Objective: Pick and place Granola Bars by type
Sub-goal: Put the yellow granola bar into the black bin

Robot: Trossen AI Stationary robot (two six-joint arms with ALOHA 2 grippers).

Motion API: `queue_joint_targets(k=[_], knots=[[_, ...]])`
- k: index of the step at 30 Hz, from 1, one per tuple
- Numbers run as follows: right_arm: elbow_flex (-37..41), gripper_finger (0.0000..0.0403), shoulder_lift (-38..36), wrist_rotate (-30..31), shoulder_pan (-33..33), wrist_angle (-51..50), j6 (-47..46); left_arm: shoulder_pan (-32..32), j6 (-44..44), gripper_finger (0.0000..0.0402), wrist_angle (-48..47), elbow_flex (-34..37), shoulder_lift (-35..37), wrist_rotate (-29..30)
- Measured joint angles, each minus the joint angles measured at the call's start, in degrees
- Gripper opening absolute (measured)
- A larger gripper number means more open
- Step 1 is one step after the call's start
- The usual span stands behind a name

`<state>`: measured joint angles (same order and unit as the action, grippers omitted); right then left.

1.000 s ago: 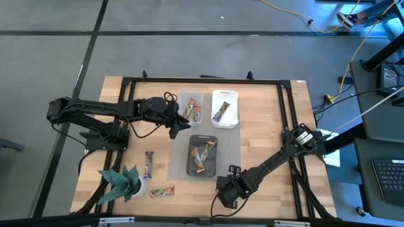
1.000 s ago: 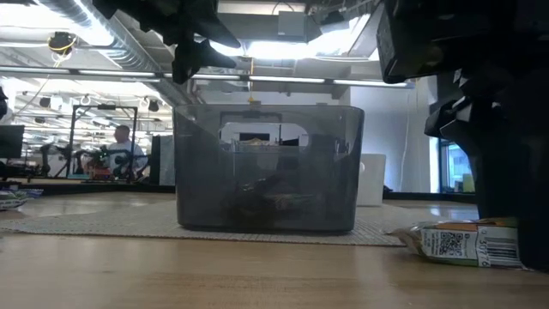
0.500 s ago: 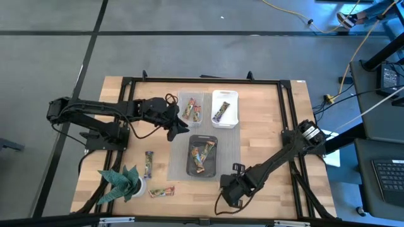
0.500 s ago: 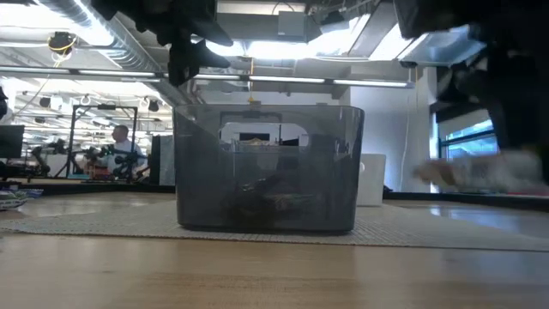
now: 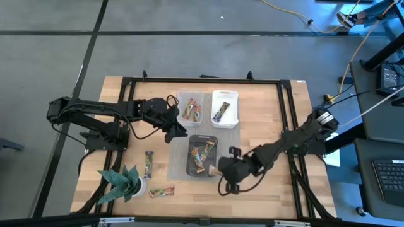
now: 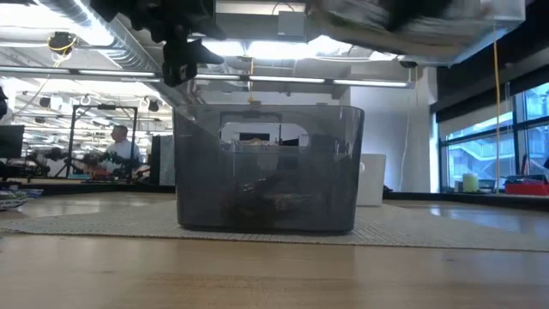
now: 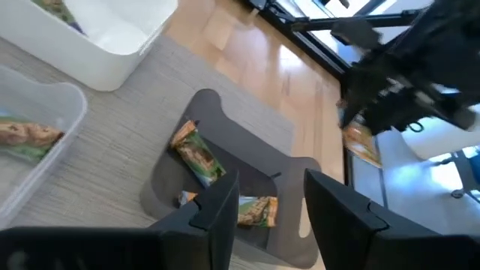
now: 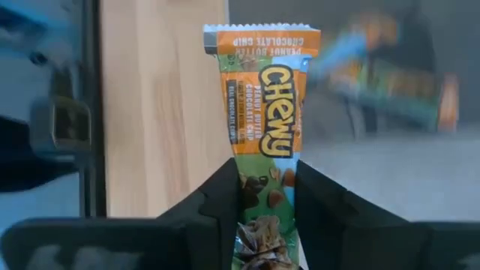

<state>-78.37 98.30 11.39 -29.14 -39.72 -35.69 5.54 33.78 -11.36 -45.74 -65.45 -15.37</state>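
- The right hand [image 5: 222, 171] is clamped on a granola bar [image 8: 259, 127] (orange-topped "Chewy" wrapper, gripped low with most of it standing clear of the fingers), raised off the desk [image 5: 265, 120] just beside the dark tray [image 5: 202, 155], at its corner nearest the right arm.
- The left hand [image 5: 172, 129] hovers over the grey mat just beside the dark tray's far corner, fingers parted narrowly and empty.
- Sorting looks well along: a few bars lie in the dark tray, two in the clear tray [image 5: 190, 108] beyond it, one in the white tray [image 5: 225, 108] next to that.
- Left to do, by my reading: the carried bar, then two loose bars [image 5: 149, 164] on bare wood well to the left of the dark tray, near the green plant [image 5: 123, 182].
- Room is fair: the dark tray's top is open, but its walls are tall on all sides and the two hands flank it closely, so a drop there calls for care.
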Motion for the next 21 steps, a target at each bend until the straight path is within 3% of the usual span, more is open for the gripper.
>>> queue_joint_targets(k=[4, 9, 21], knots=[[0.0, 0.0112, 0.12, 0.51, 3.59, 7.32, 5.86, 0.07, -0.02, 0.0145, -0.46, -0.02, 0.28, 0.6], [-0.09, 0.0112, 1.67, 1.61, 8.13, 16.99, 0.52, 0.07, -0.02, 0.0144, -0.95, -0.02, 0.26, 0.72], [-0.07, 0.0112, 8.9, 0.99, 11.42, 16.22, -4.57, 0.07, -0.61, 0.0144, -2.35, -0.02, 0.26, 3.22]])
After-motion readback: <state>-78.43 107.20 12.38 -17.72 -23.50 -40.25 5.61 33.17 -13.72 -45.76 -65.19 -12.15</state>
